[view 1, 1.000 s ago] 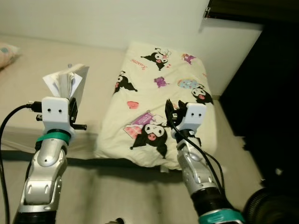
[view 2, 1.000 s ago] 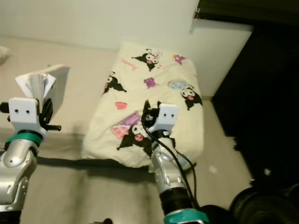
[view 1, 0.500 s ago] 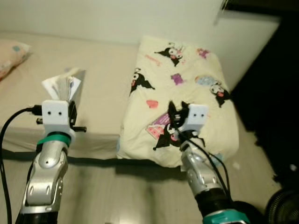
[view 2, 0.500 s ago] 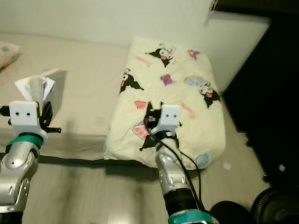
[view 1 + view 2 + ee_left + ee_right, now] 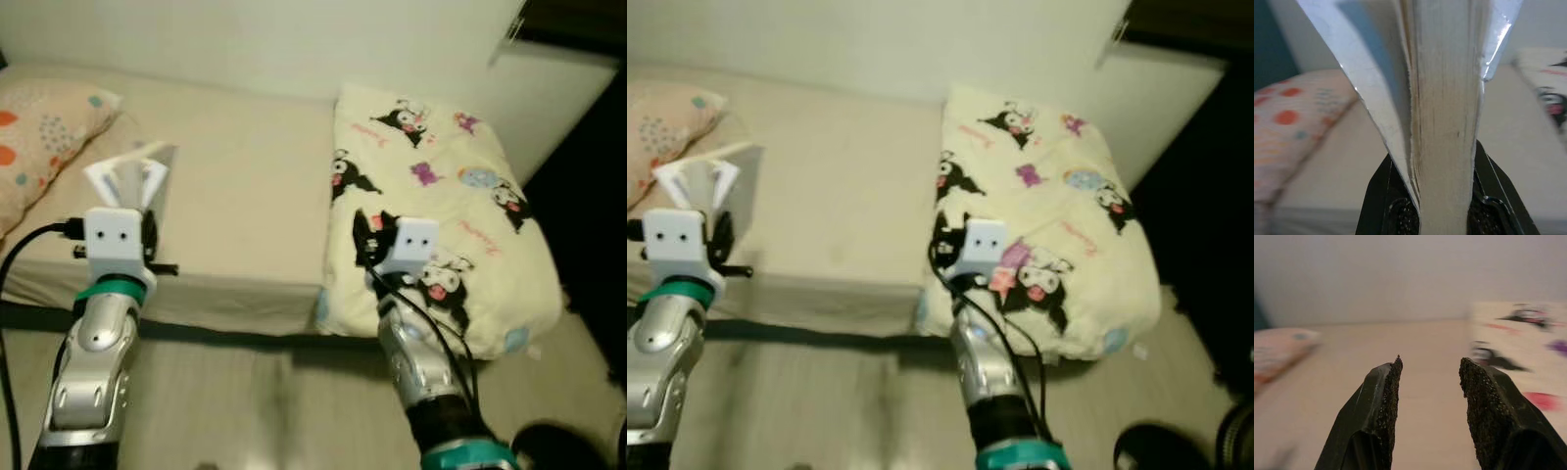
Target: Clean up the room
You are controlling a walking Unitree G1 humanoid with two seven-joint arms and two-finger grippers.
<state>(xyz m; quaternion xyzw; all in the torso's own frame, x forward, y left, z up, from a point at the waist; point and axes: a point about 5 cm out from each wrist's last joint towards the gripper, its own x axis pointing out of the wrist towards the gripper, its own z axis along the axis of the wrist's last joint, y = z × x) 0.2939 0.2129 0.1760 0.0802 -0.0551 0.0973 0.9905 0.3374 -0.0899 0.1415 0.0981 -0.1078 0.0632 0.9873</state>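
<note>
A white book [image 5: 130,179] with fanned pages stands upright in my left gripper [image 5: 147,233], which is shut on its lower edge; its page block [image 5: 1442,122] fills the left wrist view between the black fingers [image 5: 1382,196]. The book hovers above the near left part of the beige bed [image 5: 245,186]. My right gripper [image 5: 370,240] is open and holds nothing, raised over the bed's front edge beside a cream cartoon-print blanket [image 5: 441,186]. Both its fingers [image 5: 1383,401] stand apart, pointing across the mattress.
A pink spotted pillow [image 5: 39,137] lies at the bed's left end. The cartoon blanket covers the bed's right end, beside a dark opening [image 5: 598,196]. Light floor [image 5: 265,411] runs along the bed's front edge. A white wall [image 5: 274,39] stands behind.
The whole view has swung left: the pillow has come into view and the blanket and dark area have slid right. Both arms keep their pose, the book still held.
</note>
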